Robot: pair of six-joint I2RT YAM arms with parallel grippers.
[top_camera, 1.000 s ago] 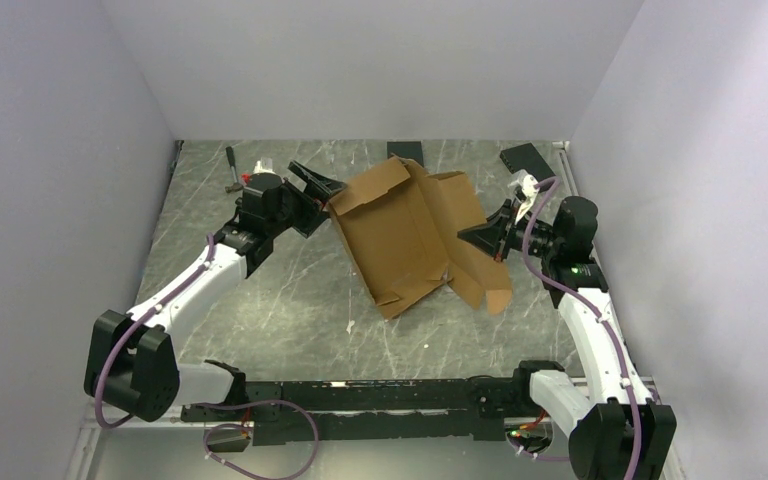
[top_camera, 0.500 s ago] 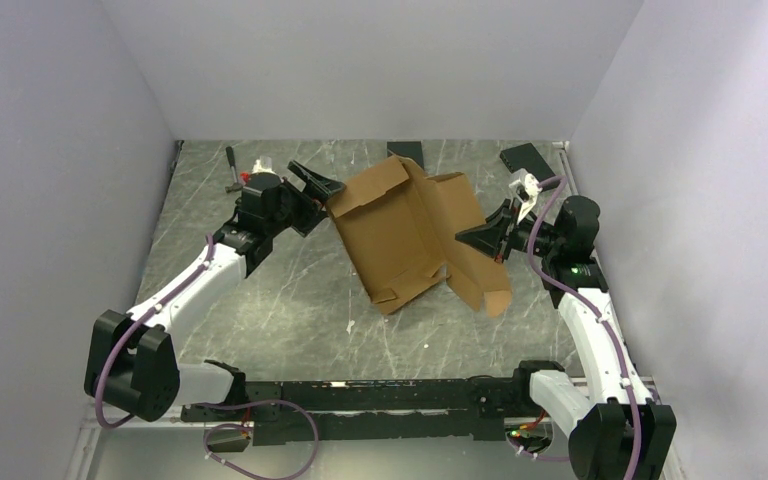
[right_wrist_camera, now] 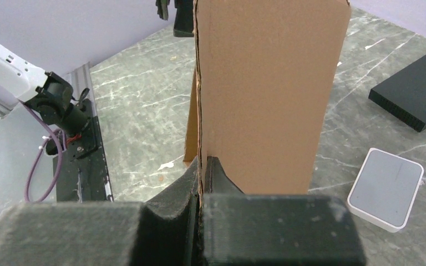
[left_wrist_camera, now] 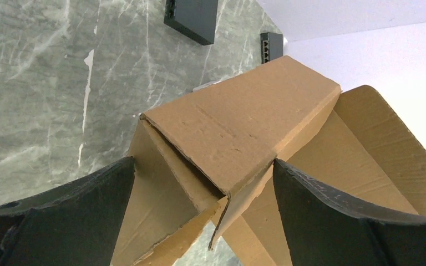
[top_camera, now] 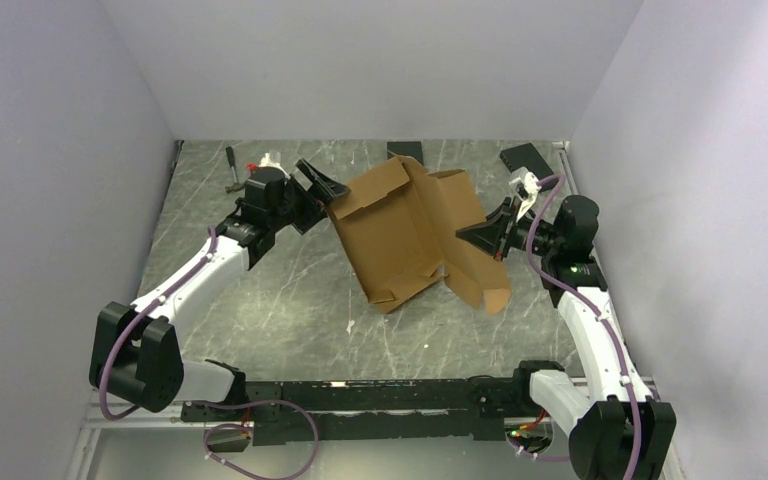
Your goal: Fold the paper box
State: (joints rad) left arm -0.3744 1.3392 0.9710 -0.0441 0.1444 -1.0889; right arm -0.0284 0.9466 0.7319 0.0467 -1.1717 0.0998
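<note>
Left gripper (top_camera: 326,188) has nudged closer, jaws spread w/ paper box (top_camera: 397,235) corner between them; right gripper (top_camera: 468,234) pinches its opposite flap edge. Box looks light, stiffish, bends at creases: grab panel edges

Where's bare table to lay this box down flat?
The widest bare table is the near stretch between the paper box and the rail at the arm bases. The far edge is crowded: two black slabs, a small white case at the right, a tool in the far left corner.
</note>
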